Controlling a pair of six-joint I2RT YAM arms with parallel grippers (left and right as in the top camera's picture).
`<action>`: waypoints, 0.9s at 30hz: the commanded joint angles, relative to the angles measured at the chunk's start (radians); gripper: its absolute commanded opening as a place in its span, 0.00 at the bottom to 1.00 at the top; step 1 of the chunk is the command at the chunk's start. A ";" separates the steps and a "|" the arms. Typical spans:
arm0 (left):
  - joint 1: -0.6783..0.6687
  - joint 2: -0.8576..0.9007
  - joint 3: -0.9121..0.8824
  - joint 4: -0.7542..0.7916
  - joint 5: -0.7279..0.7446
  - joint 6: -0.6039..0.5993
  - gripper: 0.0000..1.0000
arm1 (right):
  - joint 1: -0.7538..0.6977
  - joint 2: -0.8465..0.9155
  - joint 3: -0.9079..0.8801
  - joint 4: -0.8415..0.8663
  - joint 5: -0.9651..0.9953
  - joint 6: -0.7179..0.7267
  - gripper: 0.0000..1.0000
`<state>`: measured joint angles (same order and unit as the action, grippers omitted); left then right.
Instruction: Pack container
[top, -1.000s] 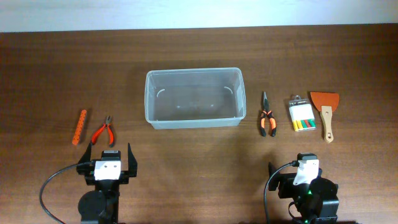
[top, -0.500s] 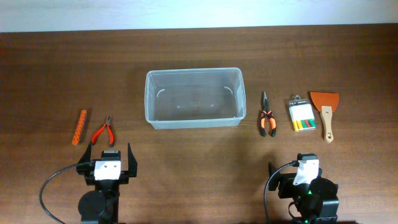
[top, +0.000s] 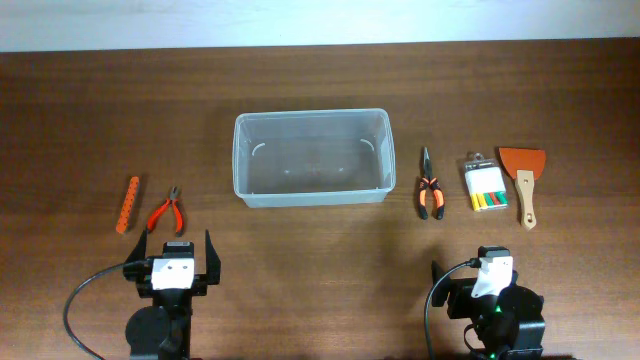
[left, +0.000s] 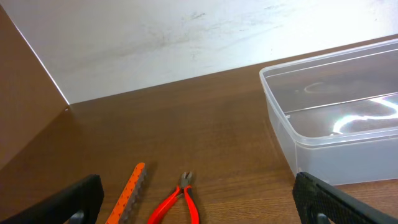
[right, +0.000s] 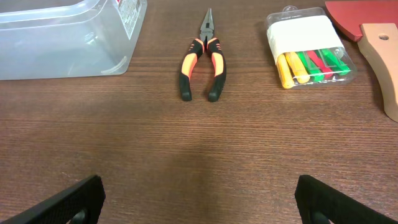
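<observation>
The clear plastic container (top: 311, 157) stands empty at the table's middle; it also shows in the left wrist view (left: 336, 118) and the right wrist view (right: 62, 37). Left of it lie an orange bit holder (top: 127, 204) and red cutters (top: 165, 212). Right of it lie black-and-orange long-nose pliers (top: 430, 186), a clear pack of coloured pieces (top: 485, 184) and an orange scraper with a wooden handle (top: 523, 180). My left gripper (top: 171, 250) is open and empty near the front edge, just short of the red cutters (left: 180, 202). My right gripper (top: 481, 266) is open and empty, well short of the pliers (right: 202, 56).
A pale wall runs along the table's far edge (top: 320, 46). The left wrist view shows the table's far left corner (left: 67, 107). Bare wood lies between the container and both grippers.
</observation>
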<state>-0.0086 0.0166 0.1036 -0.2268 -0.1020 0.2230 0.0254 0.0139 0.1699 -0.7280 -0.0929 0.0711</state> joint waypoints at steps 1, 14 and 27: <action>-0.005 -0.011 -0.006 0.002 0.008 -0.006 0.99 | -0.009 -0.010 -0.006 0.002 -0.005 0.000 0.98; -0.005 -0.011 -0.006 0.001 0.008 -0.006 0.99 | -0.009 -0.010 -0.006 0.002 -0.005 0.000 0.99; -0.005 -0.011 -0.006 0.016 0.009 -0.006 0.99 | -0.009 -0.010 -0.006 0.003 0.025 -0.015 0.98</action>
<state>-0.0086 0.0166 0.1036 -0.2222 -0.1017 0.2230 0.0254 0.0139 0.1699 -0.7280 -0.0879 0.0673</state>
